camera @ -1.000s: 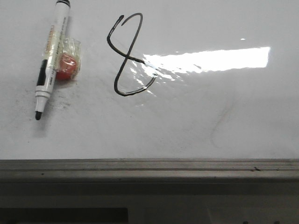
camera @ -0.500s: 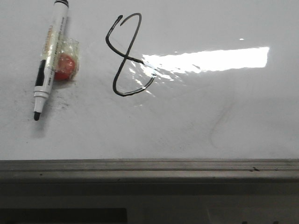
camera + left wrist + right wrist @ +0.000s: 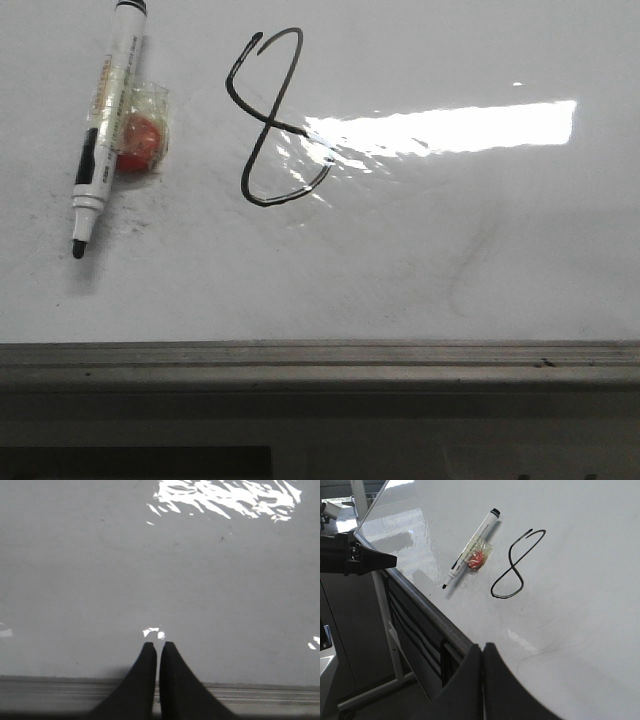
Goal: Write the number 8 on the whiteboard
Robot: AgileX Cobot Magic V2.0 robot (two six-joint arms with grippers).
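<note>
Left gripper (image 3: 158, 650) with black fingers (image 3: 145, 680) pressed together, tips over the whiteboard (image 3: 100, 580) just inside its grey edge rail (image 3: 60, 687), bare glossy white surface, glare patch (image 3: 225, 495) further in

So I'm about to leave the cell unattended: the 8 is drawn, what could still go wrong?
The marker lies uncapped on the whiteboard; its tip may dry out or leave a mark. The number 8 has an unclosed top loop, so it may fail a check. Both grippers are shut, away from the ink.
</note>
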